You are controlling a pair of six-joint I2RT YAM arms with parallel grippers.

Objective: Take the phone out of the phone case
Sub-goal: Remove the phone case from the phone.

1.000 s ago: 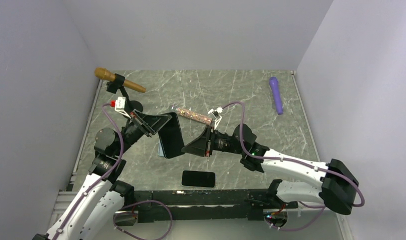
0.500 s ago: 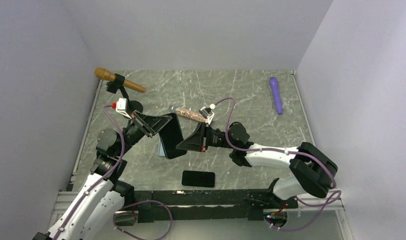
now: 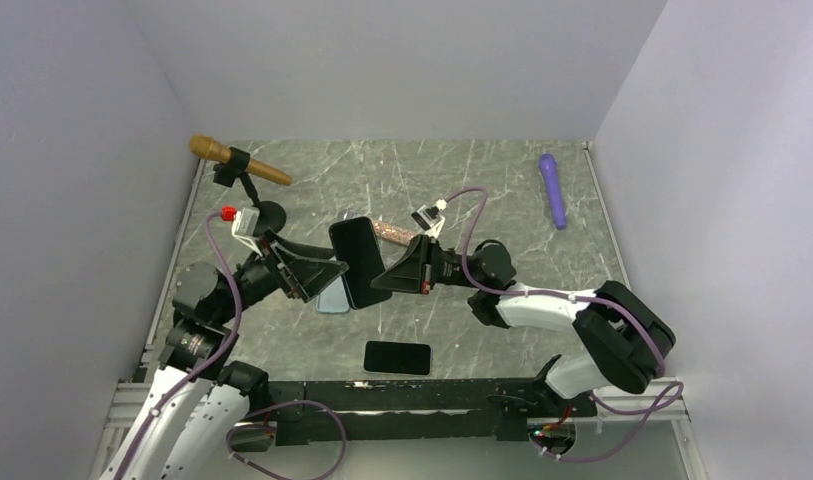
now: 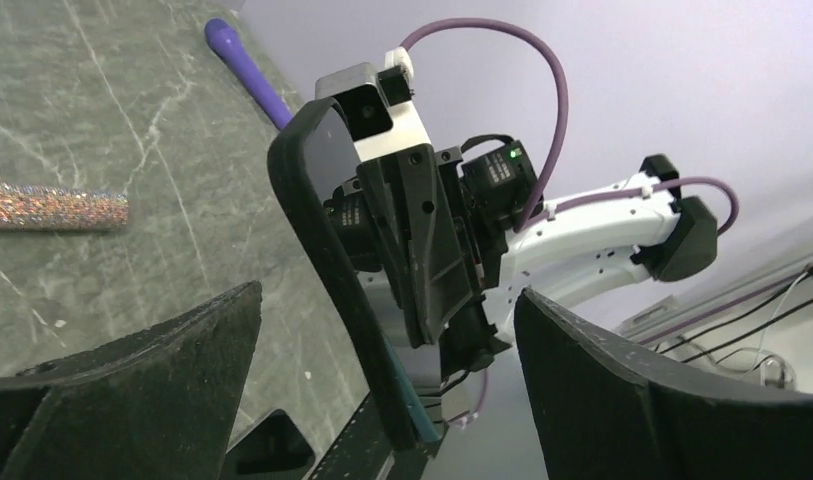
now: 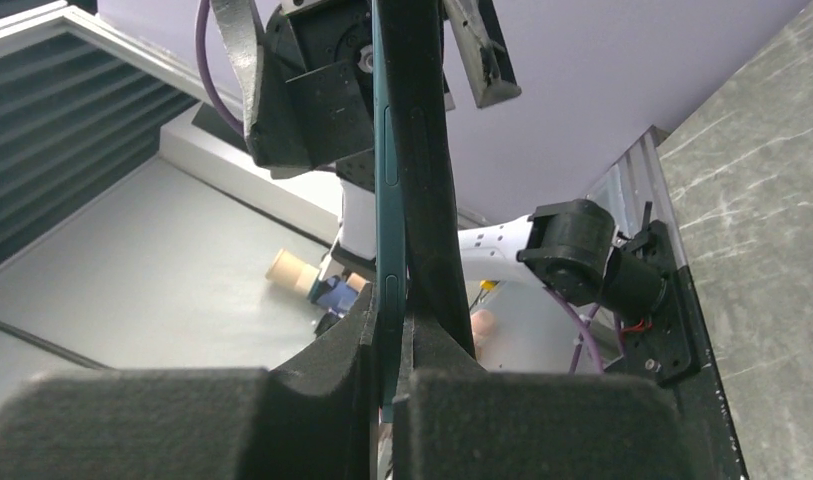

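The phone [image 5: 386,190], thin with a teal edge, is held nearly flat in the air, and my right gripper [image 5: 392,395] is shut on its lower edge. The black phone case [image 3: 357,258] bends away from the phone along one side, its curved rim [image 4: 317,240] bowed out in the left wrist view, with the phone's teal edge [image 4: 410,395] showing at its foot. My left gripper [image 3: 327,282] stands wide open just left of the case. Its fingers [image 4: 142,375] flank the case without touching it.
A second black phone [image 3: 397,357] lies flat near the table's front edge. A glitter tube [image 3: 389,231] lies behind the grippers. A brown microphone on a stand [image 3: 240,162] is at the back left, a purple stick [image 3: 553,188] at the back right.
My left gripper has opened, let go of the case and moved slightly toward the front. The right gripper has shut on the phone and carries it slightly higher and farther back.
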